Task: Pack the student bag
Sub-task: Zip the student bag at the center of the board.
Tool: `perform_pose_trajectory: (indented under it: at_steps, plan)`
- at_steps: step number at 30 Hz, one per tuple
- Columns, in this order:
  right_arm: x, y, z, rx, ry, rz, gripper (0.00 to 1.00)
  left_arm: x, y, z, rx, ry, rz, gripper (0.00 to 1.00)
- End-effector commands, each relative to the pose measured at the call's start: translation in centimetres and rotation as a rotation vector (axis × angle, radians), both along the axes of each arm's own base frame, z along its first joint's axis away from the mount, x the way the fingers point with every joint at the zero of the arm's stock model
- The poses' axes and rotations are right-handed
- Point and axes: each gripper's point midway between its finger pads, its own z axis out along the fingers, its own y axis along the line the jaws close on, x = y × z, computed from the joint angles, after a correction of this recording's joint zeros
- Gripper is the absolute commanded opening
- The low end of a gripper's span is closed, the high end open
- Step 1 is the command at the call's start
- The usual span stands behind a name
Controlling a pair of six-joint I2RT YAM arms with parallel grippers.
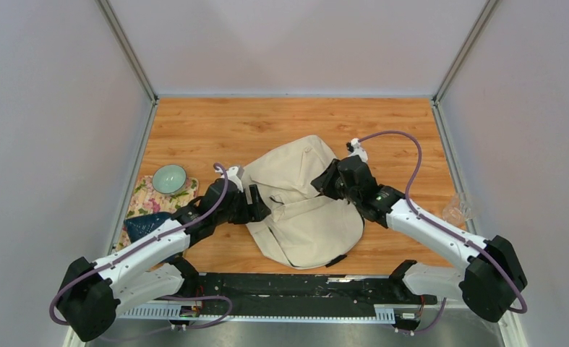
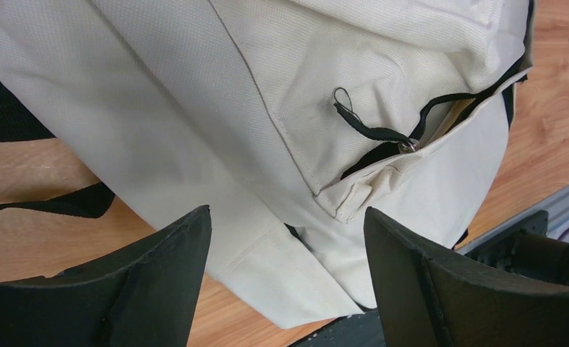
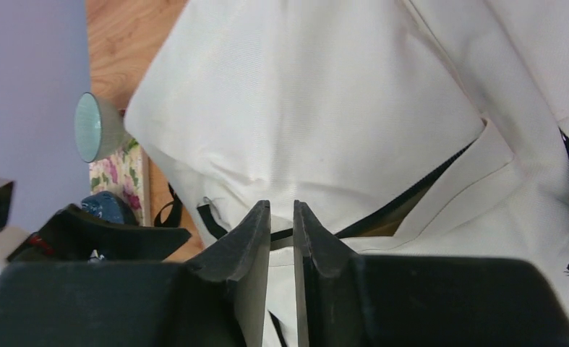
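The student bag (image 1: 303, 217) lies slumped on the wooden table (image 1: 216, 130) between the two pincers. The left pincer (image 1: 257, 204) stands spread wide and empty, its dark fingers (image 2: 158, 275) either side of the bag's lower flank just ahead. Beyond its tips a black zipper pull (image 2: 371, 131) hangs at the end of a partly open zipper (image 2: 447, 108), and a black strap (image 2: 57, 204) trails over the wood. The right pincer (image 1: 326, 181) sits at the bag's opposite edge, its fingers (image 3: 245, 238) drawn to a narrow slit. Cream cloth shows through the gap, but I cannot tell whether it is pinched. Behind the left pincer, apart from the bag, a pale green bowl (image 1: 169, 178) rests on a flowered cloth (image 1: 144, 199).
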Motion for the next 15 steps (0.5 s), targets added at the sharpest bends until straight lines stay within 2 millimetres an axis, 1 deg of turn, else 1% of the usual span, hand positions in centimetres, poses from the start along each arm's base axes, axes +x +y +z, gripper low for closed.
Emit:
perform_pose_trajectory:
  at_steps: [1, 4, 7, 9, 10, 12, 14, 15]
  plan:
    - [0.3, 0.2, 4.1, 0.024, -0.102, 0.041, 0.22, 0.6, -1.7, 1.3, -0.138, -0.016, 0.005, 0.84]
    - [-0.3, 0.6, 4.6, 0.053, -0.106, 0.064, 0.22, 0.8, -1.8, 0.7, -0.153, -0.001, 0.029, 0.84]
    - [-0.9, 1.3, 5.1, 0.077, -0.114, 0.098, 0.23, 1.1, -1.5, -0.4, -0.130, 0.024, 0.064, 0.84]
    - [-1.4, 2.2, 5.6, 0.093, -0.120, 0.136, 0.25, 1.4, -1.6, -0.4, -0.133, 0.019, 0.072, 0.83]
    - [-1.5, 2.4, 5.6, 0.087, -0.124, 0.150, 0.26, 1.6, -1.5, -0.8, -0.125, 0.019, 0.081, 0.82]
    - [-2.0, 3.0, 5.5, 0.073, -0.123, 0.180, 0.28, 2.0, -1.7, -0.9, -0.138, 0.005, 0.091, 0.79]
    - [-2.1, 3.5, 5.7, 0.059, -0.128, 0.199, 0.29, 2.2, -1.8, -1.4, -0.136, 0.014, 0.092, 0.72]
    - [-2.3, 3.7, 5.3, 0.045, -0.118, 0.212, 0.29, 2.6, -2.1, -1.0, -0.151, -0.007, 0.087, 0.69]
